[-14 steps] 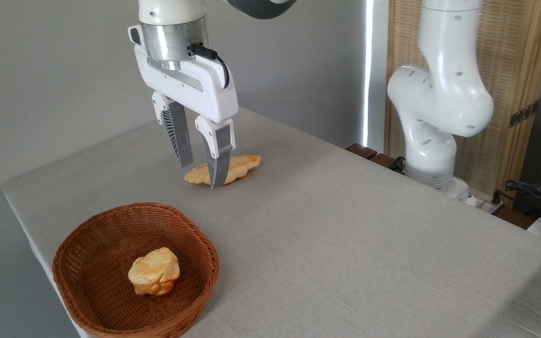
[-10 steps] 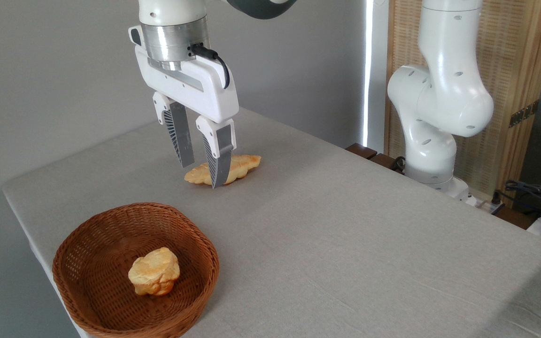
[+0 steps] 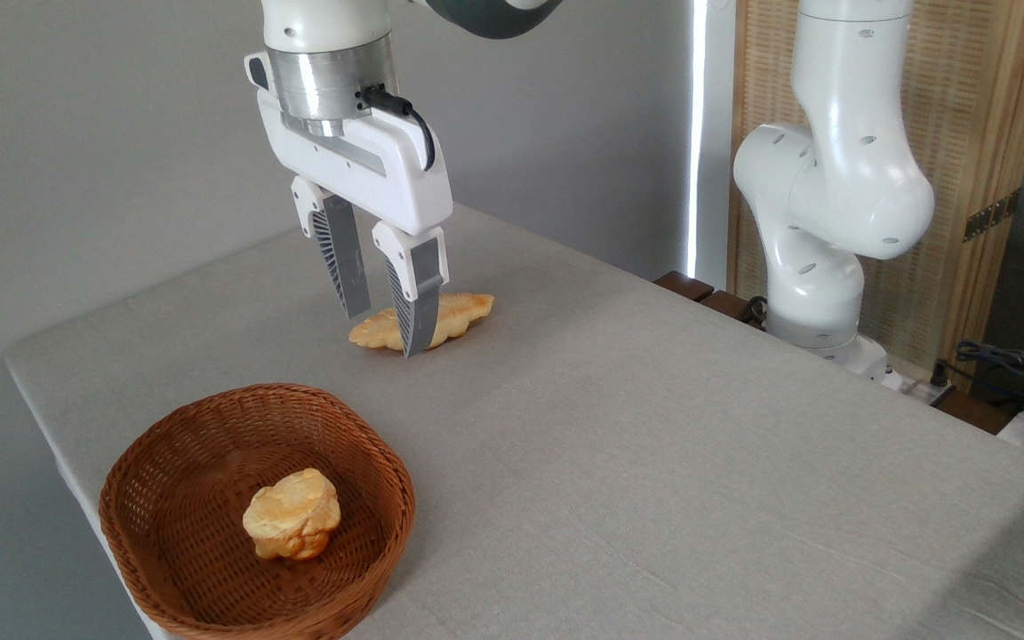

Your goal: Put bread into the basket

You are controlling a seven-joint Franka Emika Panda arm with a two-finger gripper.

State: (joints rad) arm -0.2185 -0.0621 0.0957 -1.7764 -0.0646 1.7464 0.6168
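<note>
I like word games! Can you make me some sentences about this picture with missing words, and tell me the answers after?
1. The round bun sits inside the ____.
2. The long braided bread lies on the grey ____.
3. The pincer hangs over the bread with its two fingers ____, not squeezed together.
4. The basket is woven and its colour is reddish-____.

Missing words: basket, table, open, brown.
</note>
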